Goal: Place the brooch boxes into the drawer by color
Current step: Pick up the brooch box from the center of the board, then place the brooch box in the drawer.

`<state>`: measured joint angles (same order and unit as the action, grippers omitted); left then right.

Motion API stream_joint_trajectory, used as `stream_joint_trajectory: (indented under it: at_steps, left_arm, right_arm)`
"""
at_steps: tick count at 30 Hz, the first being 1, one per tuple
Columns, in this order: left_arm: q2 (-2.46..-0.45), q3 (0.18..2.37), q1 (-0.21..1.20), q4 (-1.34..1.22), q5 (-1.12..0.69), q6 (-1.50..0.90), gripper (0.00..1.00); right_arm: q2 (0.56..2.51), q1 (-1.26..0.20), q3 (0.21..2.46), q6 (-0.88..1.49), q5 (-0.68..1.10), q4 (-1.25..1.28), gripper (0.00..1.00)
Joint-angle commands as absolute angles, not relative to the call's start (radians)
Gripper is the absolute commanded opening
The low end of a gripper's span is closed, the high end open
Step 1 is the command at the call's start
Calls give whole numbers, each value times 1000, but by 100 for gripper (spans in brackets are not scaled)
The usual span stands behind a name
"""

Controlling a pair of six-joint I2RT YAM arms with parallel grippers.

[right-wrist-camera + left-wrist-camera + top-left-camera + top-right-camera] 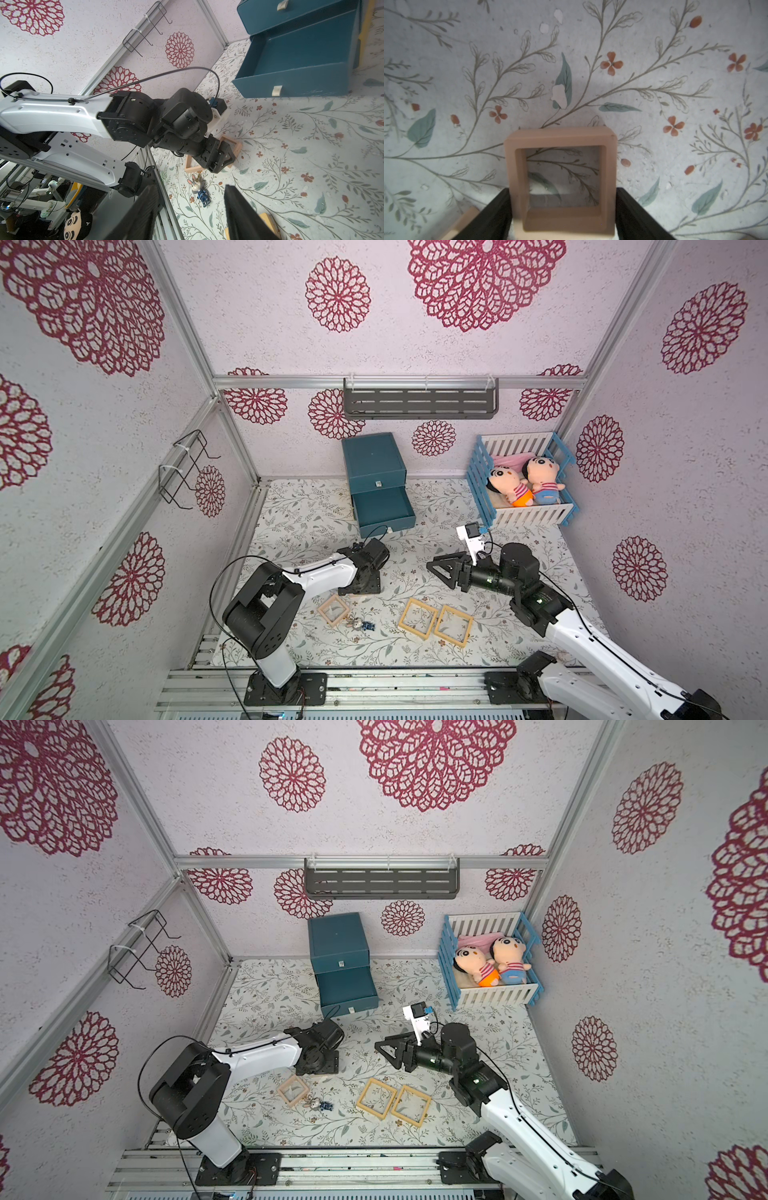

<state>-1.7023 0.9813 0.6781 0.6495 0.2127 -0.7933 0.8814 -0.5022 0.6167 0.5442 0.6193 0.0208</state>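
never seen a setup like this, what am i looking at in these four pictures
They are two white-and-black robot arms at a floral-patterned table. Two pictures look down from above on the whole scene; the other two come from cameras on each arm's wrist. On the table: a dark teal chest of drawers with one drawer pulled open, a blue-and-white crib holding two dolls, two yellow-tan square frames, a pale pink square frame and a tiny rabbit trinket. The left hand straddles a second pale pink frame; whether it grips yet is unclear. The right hand is open and empty.
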Motion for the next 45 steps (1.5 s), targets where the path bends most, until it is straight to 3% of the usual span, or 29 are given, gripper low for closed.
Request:
stream_joint_trajectory:
  at_steps: [1,8,15,19,31,39,45]
  left_arm:
    - [-1715,992,680,658,222,-796,76]
    - [-1707,973,681,637,205,-824,80]
    - [-1701,994,683,666,225,-825,57]
    - [-1687,1068,687,760,242,-833,54]
    - [-1652,1435,680,1059,210,-854,50]
    - [-1768,1752,615,1162,153,-799,49]
    - [-1895,1967,574,1199,133,-758,49]
  right_arm:
    - [871,-495,635,556,632,54,57]
    - [872,-492,636,557,635,51,57]
    - [873,-489,637,559,629,48,56]
    - [866,-488,644,556,626,39,56]
    - [851,-479,704,515,537,-8,53]
    - [918,-435,840,455,309,-139,49]
    - [998,-386,935,424,246,-189,50]
